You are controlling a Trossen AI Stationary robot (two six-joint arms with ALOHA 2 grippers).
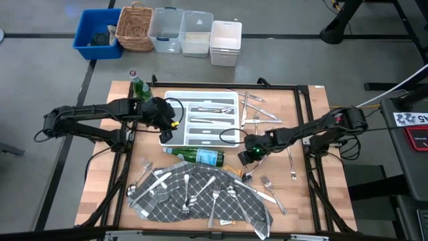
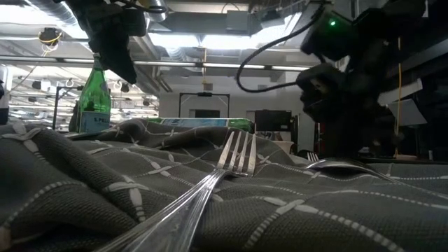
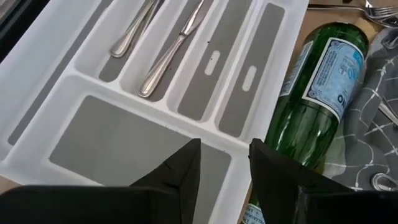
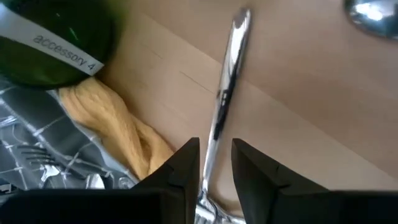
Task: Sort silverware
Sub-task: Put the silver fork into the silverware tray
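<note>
Silverware (image 1: 214, 194) lies scattered on a dark checked cloth (image 1: 194, 201) near the table's front, and more pieces (image 1: 254, 110) lie on the wood right of the white tray (image 1: 231, 100). A few pieces (image 3: 174, 50) lie in the tray's slots. My left gripper (image 3: 224, 168) hangs open over the tray's wide compartment (image 3: 124, 137). My right gripper (image 4: 214, 171) is low over the wood by the lying green bottle's base (image 4: 56, 43), open, with a silver utensil's handle (image 4: 227, 81) running between its fingers. My right gripper slants down from the table's right side, and its fingers (image 4: 186, 171) lie along the utensil's handle (image 4: 214, 149), one on either side. There is a gap beside the handle, and I cannot tell whether they touch it.
A green bottle (image 1: 197, 156) lies between tray and cloth, and another (image 1: 137, 86) stands upright at the tray's far left. A yellow scrap (image 4: 118, 124) lies by the bottle's base. A spoon (image 4: 373, 12) rests on the wood nearby. Bins and a basket (image 1: 134, 28) stand beyond the table.
</note>
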